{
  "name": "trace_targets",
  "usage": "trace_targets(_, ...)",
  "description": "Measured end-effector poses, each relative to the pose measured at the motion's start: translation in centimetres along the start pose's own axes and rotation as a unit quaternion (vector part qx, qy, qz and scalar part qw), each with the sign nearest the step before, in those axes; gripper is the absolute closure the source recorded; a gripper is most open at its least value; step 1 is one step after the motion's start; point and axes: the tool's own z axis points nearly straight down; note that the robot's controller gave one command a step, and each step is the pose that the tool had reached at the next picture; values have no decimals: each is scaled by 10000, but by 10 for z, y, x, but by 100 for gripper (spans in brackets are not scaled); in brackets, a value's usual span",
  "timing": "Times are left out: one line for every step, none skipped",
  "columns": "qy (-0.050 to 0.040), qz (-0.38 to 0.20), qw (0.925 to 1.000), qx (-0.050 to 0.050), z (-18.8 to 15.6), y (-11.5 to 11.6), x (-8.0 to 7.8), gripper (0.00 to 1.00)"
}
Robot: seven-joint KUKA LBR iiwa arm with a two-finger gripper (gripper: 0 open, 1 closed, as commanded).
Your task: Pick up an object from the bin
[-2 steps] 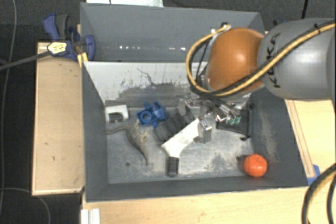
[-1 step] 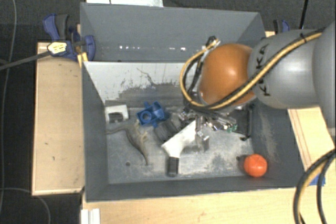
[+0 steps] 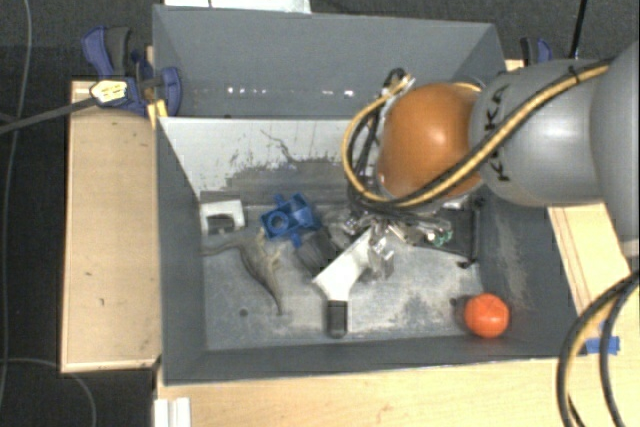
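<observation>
My gripper (image 3: pixel 379 251) hangs below the arm's orange cover, low over the middle of the bin. Its metal end sits at the upper end of a white wedge-shaped piece (image 3: pixel 339 277), which slants down-left to a black stub (image 3: pixel 335 319). Whether it touches that piece I cannot tell. Just left of it lies a dark flat thing (image 3: pixel 313 253). A blue plastic block (image 3: pixel 289 217) lies further left. A small greenish thing (image 3: pixel 441 235) peeks out at the gripper's right.
A grey toy animal (image 3: pixel 263 267) lies on the left floor, with a small white-grey box (image 3: pixel 222 215) above it by the left wall. An orange ball (image 3: pixel 486 315) rests in the front right corner. The arm covers the bin's right back part.
</observation>
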Motion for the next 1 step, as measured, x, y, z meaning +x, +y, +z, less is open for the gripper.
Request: trace_targets(0, 2, 10000, 0, 0, 0, 0, 100)
